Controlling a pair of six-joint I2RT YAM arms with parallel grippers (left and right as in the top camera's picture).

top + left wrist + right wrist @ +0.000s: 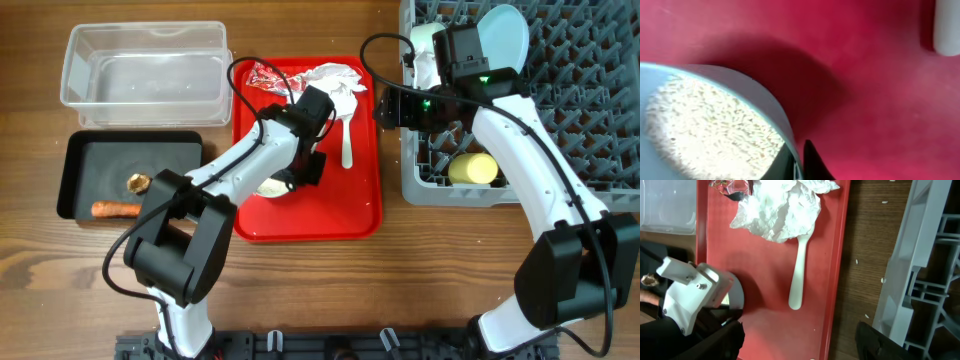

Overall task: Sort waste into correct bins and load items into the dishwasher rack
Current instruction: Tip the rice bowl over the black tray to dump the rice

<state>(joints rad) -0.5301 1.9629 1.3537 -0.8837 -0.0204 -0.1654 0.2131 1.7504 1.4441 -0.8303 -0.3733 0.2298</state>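
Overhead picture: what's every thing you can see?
clear tub: one, clear, far left.
black tray: one, black, near left.
carrot: one, orange, in black tray.
food lump: one, brown, in black tray.
red tray: one, red, middle.
wrapper: one, red-and-white, on red tray.
tissue, spoon: one each, white, on red tray.
bowl: one, pale blue, on red tray, holds rice.
rack: one, grey, right.
plate: one, pale blue, in rack.
cup: one, yellow, in rack.
left gripper: black, on bowl's rim.
right gripper: black, open, near rack.
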